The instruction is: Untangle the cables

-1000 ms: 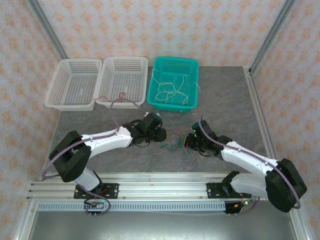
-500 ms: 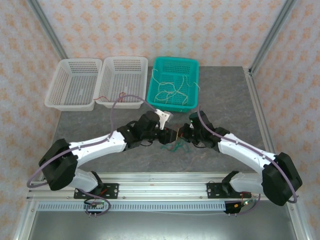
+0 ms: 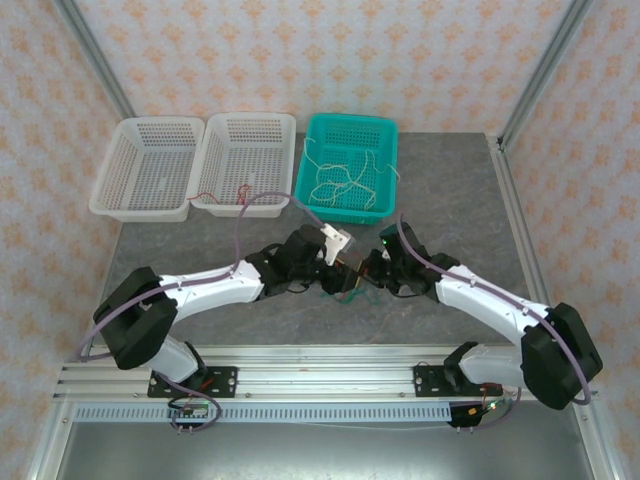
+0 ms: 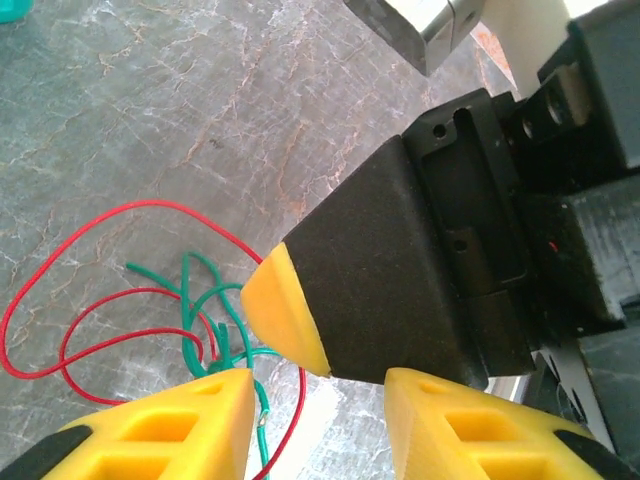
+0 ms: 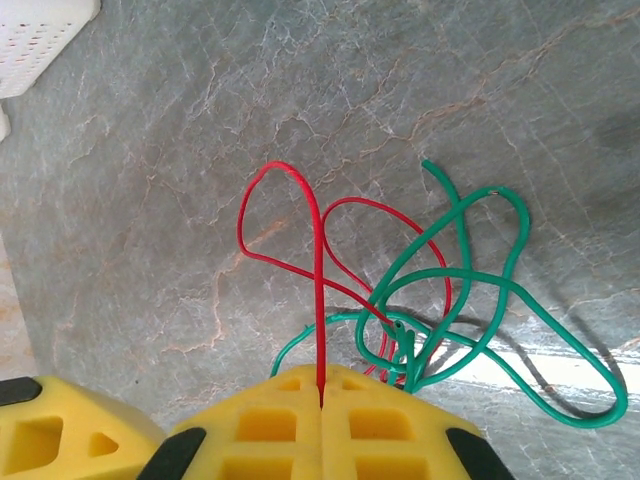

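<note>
Separation step in hand: red cable (image 5: 319, 300) clamped in right jaws; left jaws apart over tangle (image 3: 345, 292) on bench (image 3: 460, 210), in front of teal basket (image 3: 345, 212). Next: green cable (image 5: 519, 230) to be clamped, drawn aside.

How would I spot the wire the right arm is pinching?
On the grey marbled table, look between the two arms' tips. The red cable runs straight out of the shut right end effector, then curls into loops. Colour sets it apart from the green cable tangled with it.
</note>
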`<action>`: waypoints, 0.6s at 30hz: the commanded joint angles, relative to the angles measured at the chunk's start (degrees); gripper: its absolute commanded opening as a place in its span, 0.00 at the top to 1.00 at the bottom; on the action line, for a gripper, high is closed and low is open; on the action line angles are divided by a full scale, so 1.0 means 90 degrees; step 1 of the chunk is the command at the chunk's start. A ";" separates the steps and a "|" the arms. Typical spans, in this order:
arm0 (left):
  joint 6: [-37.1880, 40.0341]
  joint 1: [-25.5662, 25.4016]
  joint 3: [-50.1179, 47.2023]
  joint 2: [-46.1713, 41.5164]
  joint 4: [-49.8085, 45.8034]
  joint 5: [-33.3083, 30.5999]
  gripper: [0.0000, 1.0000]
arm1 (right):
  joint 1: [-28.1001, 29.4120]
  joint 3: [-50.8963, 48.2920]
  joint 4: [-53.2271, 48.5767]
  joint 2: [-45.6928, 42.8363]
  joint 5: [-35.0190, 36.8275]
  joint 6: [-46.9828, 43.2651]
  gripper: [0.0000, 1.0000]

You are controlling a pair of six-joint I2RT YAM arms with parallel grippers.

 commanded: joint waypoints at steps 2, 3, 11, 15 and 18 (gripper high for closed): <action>0.0611 0.0064 -0.0438 -0.0425 -0.0080 0.0187 0.55 | -0.0252 -0.0013 0.0410 -0.0122 -0.0582 0.0071 1.00; 0.0674 0.0064 -0.0454 -0.0463 -0.0081 0.0217 0.53 | -0.0254 0.0023 0.0394 -0.0093 -0.0679 0.0000 1.00; 0.0778 0.0044 0.0023 0.0024 0.0089 0.0389 0.44 | -0.0248 0.0162 0.0485 0.0234 -0.1280 -0.0067 1.00; 0.0798 0.0037 0.0174 0.0301 0.0093 0.0345 0.45 | -0.0250 0.0103 0.0559 0.0121 -0.1301 -0.0014 1.00; 0.0773 0.0041 0.0151 0.0398 0.0129 0.0334 0.55 | -0.0256 0.0111 0.0518 0.0079 -0.1244 0.0032 1.00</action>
